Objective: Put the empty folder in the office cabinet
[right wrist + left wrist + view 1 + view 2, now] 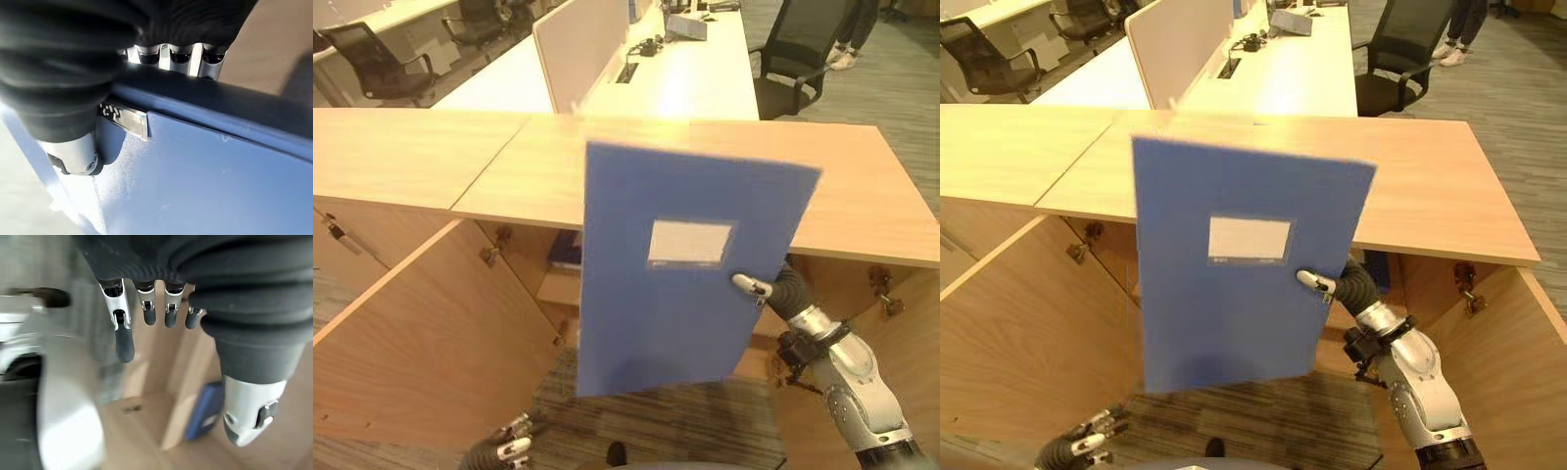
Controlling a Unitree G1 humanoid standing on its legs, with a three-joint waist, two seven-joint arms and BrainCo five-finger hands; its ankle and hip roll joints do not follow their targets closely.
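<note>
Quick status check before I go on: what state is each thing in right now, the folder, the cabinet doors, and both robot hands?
Blue folder: closed, held upright in the air before the cabinet, not yet inside.
Cabinet: open.
Left cabinet door: swung wide open.
Right cabinet door: open.
Right robot hand: shut on the folder's edge, thumb on its front.
Left robot hand: open, low, holding nothing.

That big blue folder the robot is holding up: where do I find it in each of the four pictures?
Left eye view: blue folder at centre, held upright before the cabinet's wooden top.
Right eye view: at centre.
Left wrist view: I can't pick it out for sure.
Right wrist view: close up, pinched by the right hand.
Shared landmark: its white label.
</note>
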